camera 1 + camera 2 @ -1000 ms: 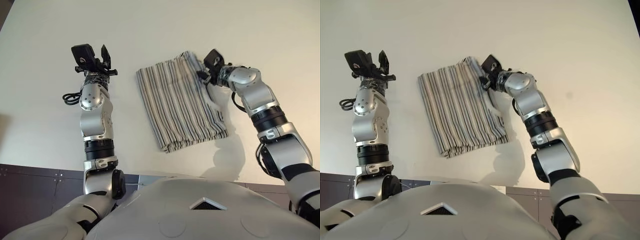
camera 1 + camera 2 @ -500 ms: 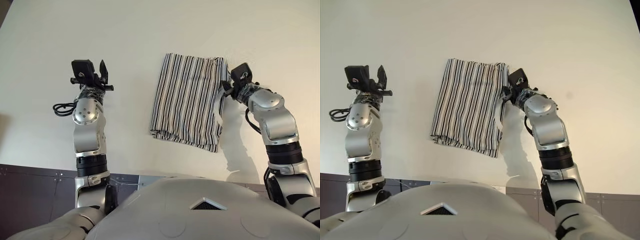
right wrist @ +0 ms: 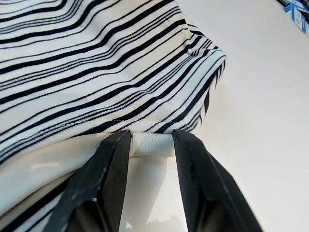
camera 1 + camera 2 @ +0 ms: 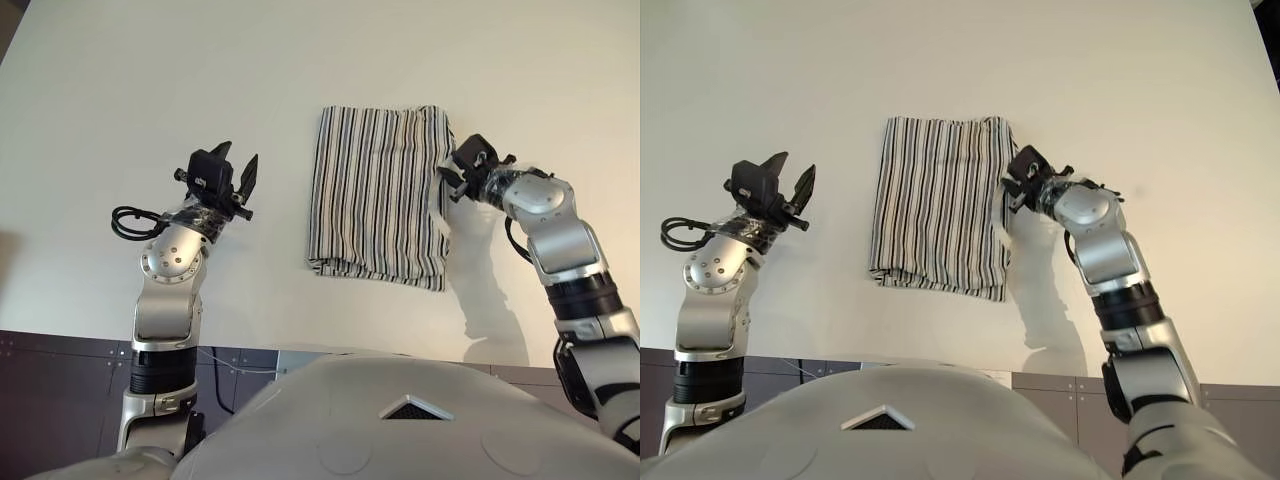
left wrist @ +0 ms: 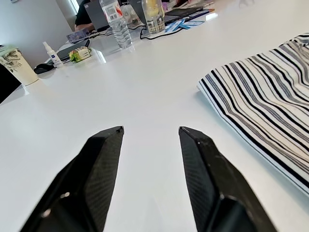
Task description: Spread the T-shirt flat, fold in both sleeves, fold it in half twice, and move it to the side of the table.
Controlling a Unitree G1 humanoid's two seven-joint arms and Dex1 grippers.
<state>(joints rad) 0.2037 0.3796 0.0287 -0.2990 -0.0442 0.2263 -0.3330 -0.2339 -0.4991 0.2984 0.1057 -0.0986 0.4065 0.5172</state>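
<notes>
Folded T-shirt (image 4: 378, 195) lies squared up on the bench (image 4: 150, 80), right of centre. It has been dragged and turned from its skewed lie a second ago. Right jaws pinch its white hem at the right edge, near the far corner. Left arm has dropped lower and nearer; left jaws are spread, holding nothing, apart from the shirt. Another fold in half probably remains before the sideways move.
</notes>
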